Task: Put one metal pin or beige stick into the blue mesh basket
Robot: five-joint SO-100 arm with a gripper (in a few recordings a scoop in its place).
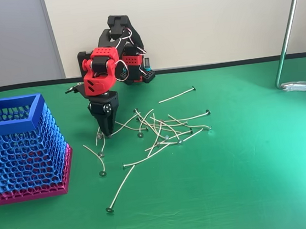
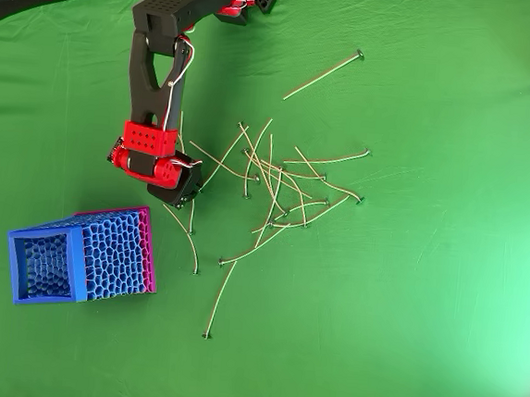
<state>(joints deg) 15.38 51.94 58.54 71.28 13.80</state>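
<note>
- Gripper (image 1: pixel 108 132) points down at the pile's basket-side fringe, tips at table level; jaws are nearly closed.
- Beige stick (image 1: pixel 99 138) lies just beside the tips, w/ others nearby.
- Blue mesh basket (image 1: pixel 10 115) stands near table's left edge in fixed view.
- Tip: grab one stick mid-shaft, avoid neighbours.
- Green table (image 1: pixel 260 179); pale wall behind.

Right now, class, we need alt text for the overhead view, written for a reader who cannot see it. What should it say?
A red and black arm lowers its gripper onto the left edge of a scatter of beige sticks on a green table. A blue mesh basket with a pink base stands at lower left, apart from the sticks.
</note>
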